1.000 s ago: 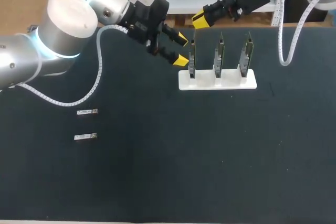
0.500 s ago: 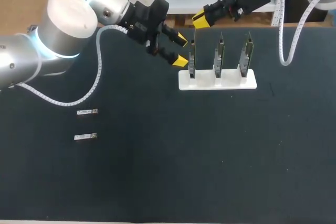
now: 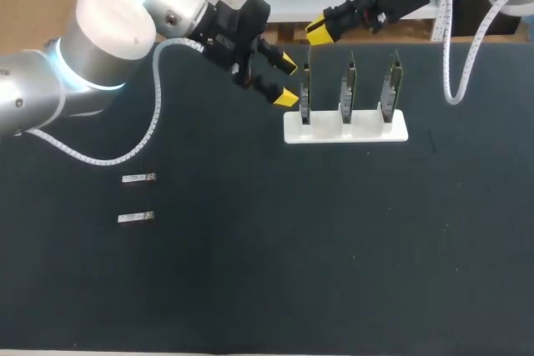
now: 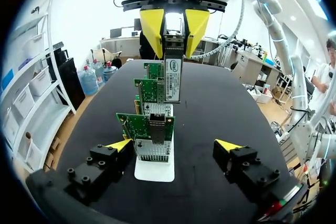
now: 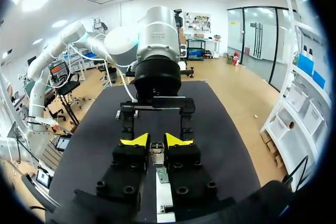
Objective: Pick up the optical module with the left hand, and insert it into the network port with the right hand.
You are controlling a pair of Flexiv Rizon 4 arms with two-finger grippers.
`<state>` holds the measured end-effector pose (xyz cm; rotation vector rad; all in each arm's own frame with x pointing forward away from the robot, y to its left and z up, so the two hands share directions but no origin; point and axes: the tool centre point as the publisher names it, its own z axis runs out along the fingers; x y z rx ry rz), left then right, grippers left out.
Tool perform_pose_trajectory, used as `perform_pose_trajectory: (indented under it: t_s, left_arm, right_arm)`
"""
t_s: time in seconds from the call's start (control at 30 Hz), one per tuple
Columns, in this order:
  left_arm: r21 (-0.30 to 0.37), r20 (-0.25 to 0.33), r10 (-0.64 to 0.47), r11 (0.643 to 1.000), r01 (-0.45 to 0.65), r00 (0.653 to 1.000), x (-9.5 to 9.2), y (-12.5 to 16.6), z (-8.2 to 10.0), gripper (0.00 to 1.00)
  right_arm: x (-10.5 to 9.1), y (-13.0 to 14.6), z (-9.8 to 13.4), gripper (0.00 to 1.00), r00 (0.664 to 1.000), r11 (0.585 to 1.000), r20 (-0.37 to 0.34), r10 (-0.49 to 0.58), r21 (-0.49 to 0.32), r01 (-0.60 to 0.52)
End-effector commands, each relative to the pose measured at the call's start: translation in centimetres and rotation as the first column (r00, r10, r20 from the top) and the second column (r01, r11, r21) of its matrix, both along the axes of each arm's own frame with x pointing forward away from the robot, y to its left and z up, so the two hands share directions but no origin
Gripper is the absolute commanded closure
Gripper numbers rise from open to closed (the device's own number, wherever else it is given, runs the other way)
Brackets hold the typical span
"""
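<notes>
My right gripper [image 3: 319,32] hangs over the leftmost of three upright green network cards [image 3: 305,89] and is shut on a silver optical module [image 4: 172,80], which points down at that card's port [image 4: 157,124]. The module [image 5: 156,153] also shows between its yellow tips in the right wrist view, where my right gripper [image 5: 156,141] is above the card [image 5: 163,174]. My left gripper [image 3: 284,78] stands open and empty just left of that card. In the left wrist view my left gripper [image 4: 173,145] faces the row of cards [image 4: 144,126].
The cards stand in a white holder [image 3: 345,128] at the back middle of the black table. Two spare optical modules [image 3: 138,178] [image 3: 135,218] lie flat at the left. The front and right of the mat are bare.
</notes>
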<state>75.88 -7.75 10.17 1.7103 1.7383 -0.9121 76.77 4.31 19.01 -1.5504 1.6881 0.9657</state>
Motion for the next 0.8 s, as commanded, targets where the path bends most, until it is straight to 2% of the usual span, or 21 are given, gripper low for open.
perform_pose_trajectory:
  t_s: [0.03,0.8]
  left_arm:
    - [0.005,-0.004,-0.004,1.000,0.004,1.000,0.28,-0.08,0.03,0.00]
    - [0.005,-0.004,-0.004,1.000,0.004,1.000,0.28,-0.08,0.03,0.00]
  right_arm:
    - [-0.01,0.07,0.02,1.00,1.000,1.000,0.004,0.000,-0.003,0.000]
    - [0.69,0.32,-0.53,1.00,0.999,0.999,0.036,0.028,-0.033,-0.027]
